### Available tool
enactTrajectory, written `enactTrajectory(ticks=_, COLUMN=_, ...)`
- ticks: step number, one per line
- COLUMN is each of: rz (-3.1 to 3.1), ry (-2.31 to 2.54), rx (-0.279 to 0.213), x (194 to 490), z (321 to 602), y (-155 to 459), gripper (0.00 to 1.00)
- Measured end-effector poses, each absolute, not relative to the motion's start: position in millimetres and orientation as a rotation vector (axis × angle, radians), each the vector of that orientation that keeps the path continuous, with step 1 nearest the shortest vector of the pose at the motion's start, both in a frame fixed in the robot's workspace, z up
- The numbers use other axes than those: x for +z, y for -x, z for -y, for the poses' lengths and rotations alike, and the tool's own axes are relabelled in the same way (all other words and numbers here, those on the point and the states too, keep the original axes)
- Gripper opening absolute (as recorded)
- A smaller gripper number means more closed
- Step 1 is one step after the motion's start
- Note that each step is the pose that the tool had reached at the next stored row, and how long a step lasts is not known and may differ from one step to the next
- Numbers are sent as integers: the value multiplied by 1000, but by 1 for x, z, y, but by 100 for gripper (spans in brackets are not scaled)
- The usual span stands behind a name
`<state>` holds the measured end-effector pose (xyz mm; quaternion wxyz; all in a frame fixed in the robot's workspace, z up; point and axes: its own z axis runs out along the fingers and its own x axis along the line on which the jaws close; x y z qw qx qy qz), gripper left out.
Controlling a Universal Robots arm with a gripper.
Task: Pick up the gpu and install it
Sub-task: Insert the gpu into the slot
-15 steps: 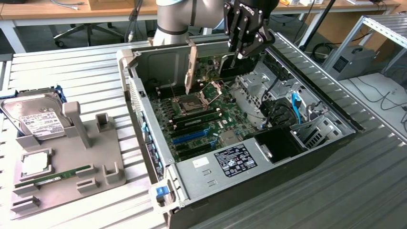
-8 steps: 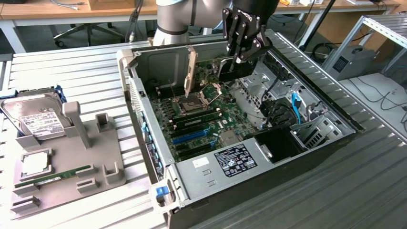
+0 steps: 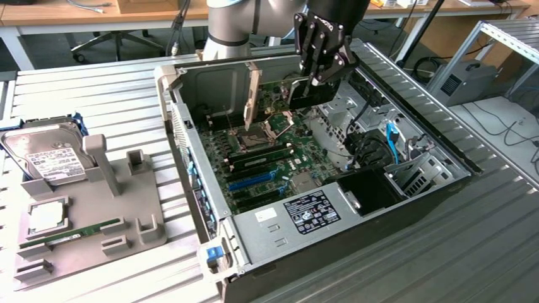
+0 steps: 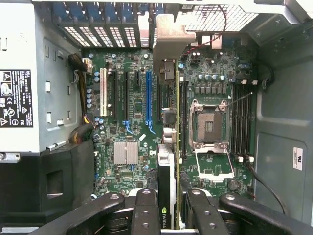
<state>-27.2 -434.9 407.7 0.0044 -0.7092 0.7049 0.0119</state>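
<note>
The arm (image 3: 231,25) reaches in from the far edge of the bench (image 3: 101,95) and bends down over the open computer case (image 3: 252,233), which lies on its side in the middle of the bench. Its wrist points steeply downward into the case opening, leaning slightly toward the exterior view's left. The gripper (image 3: 316,79) (image 4: 171,196) hangs over the far half of the case, nearest the far wall.

The fingers (image 4: 146,210) are closed on the gpu (image 3: 303,95) (image 4: 165,186), one on each flat face, and the card stands on edge between them. In the wrist view it runs away from the fingers toward the slotted rear wall of the case, with its silver bracket (image 4: 168,34) at that far end. It hangs over the motherboard (image 3: 269,164) (image 4: 132,112), between the blue slot (image 4: 148,95) and the open CPU socket (image 3: 252,139) (image 4: 209,127). I cannot tell whether its lower edge touches the board.

The power supply (image 4: 24,98) fills the near end of the case.

Near the bench edge on the exterior view's left, well apart from the case, sits a grey holder tray (image 3: 126,208). A hard drive (image 3: 50,158) leans at its far end, and a green RAM stick (image 3: 72,233) lies toward its near end.
</note>
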Motion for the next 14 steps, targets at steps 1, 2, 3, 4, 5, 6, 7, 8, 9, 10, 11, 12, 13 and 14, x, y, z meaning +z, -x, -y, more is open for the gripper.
enactTrajectory(ticks=1, rz=-2208, ry=2222, rx=37, x=408, z=435, y=27, gripper=27)
enactTrajectory(ticks=2, rz=-2208, ry=2222, rx=37, x=408, z=435, y=27, gripper=27)
enactTrajectory(ticks=3, rz=-2208, ry=2222, rx=37, x=408, z=435, y=27, gripper=27)
enactTrajectory(ticks=4, rz=-2208, ry=2222, rx=37, x=408, z=435, y=27, gripper=27)
enactTrajectory(ticks=5, rz=-2208, ry=2222, rx=37, x=408, z=435, y=27, gripper=27)
enactTrajectory(ticks=6, rz=-2208, ry=2222, rx=37, x=407, z=435, y=27, gripper=27)
enactTrajectory(ticks=7, rz=-2208, ry=2222, rx=37, x=407, z=435, y=27, gripper=27)
enactTrajectory(ticks=8, rz=-2208, ry=2222, rx=37, x=407, z=435, y=27, gripper=27)
enactTrajectory(ticks=9, rz=-2208, ry=2222, rx=37, x=406, z=435, y=27, gripper=27)
enactTrajectory(ticks=10, rz=-2208, ry=2222, rx=37, x=405, z=435, y=27, gripper=27)
enactTrajectory(ticks=11, rz=-2208, ry=2222, rx=37, x=403, z=435, y=27, gripper=27)
enactTrajectory(ticks=12, rz=-2208, ry=2222, rx=37, x=402, z=435, y=27, gripper=27)
enactTrajectory(ticks=13, rz=-2208, ry=2222, rx=37, x=401, z=435, y=27, gripper=27)
enactTrajectory(ticks=14, rz=-2208, ry=2222, rx=37, x=400, z=435, y=27, gripper=27)
